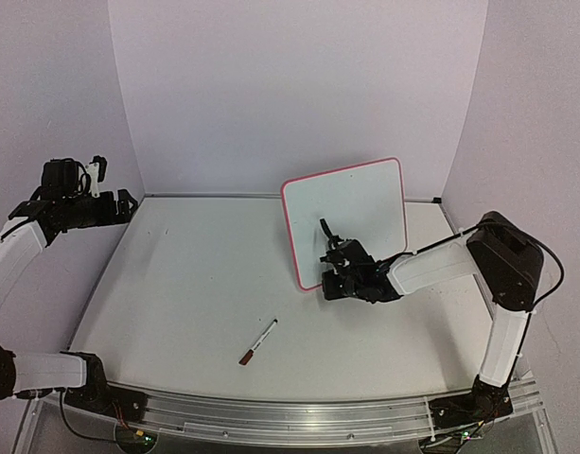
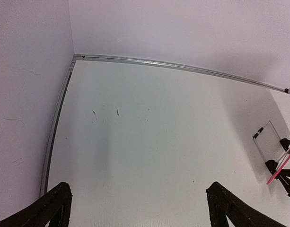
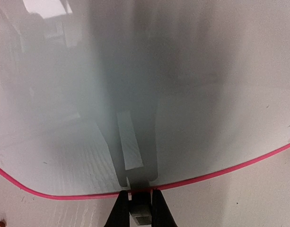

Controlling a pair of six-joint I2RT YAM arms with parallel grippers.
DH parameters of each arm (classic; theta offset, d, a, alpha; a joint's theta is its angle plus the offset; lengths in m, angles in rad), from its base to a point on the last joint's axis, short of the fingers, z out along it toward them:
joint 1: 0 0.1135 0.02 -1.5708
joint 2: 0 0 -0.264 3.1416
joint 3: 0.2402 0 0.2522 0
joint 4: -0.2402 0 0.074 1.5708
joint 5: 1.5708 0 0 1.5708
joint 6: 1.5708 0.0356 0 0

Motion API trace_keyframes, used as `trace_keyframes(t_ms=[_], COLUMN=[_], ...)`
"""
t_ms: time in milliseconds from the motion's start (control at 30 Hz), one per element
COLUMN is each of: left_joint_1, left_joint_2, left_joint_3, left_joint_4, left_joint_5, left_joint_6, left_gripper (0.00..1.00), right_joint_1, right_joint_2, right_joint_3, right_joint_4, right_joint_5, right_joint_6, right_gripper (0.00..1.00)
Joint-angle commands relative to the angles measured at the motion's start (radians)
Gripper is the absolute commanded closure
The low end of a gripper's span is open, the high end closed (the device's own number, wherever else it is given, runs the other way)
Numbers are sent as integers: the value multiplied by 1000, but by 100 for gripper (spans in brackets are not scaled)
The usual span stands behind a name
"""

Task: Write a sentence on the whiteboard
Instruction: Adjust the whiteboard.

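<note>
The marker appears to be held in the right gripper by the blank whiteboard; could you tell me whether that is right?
Not quite: the marker lies loose on the table, apart from the right gripper, which is at the lower edge of the blank whiteboard. The top external view shows it.

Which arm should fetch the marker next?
Left, probably: the left claw hangs open and empty, while the right claw pinches the whiteboard's bottom edge. The marker lies loose on the table.
</note>
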Motion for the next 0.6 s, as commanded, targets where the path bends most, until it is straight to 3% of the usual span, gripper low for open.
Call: trace_keyframes(t_ms=[0, 567], left_joint_1=[1, 0], left_joint_2=[-12, -29], left_joint_3=[16, 14], left_joint_4=[23, 19], left_joint_5=[-7, -6], left_joint_6=[-4, -6], left_gripper=[0, 0], right_joint_1=[37, 195], right_joint_2=[47, 227], right_joint_3=[68, 360], right_joint_4=[-147, -434], right_joint_5=[168, 317], right_joint_6=[233, 623], right_gripper=[100, 100])
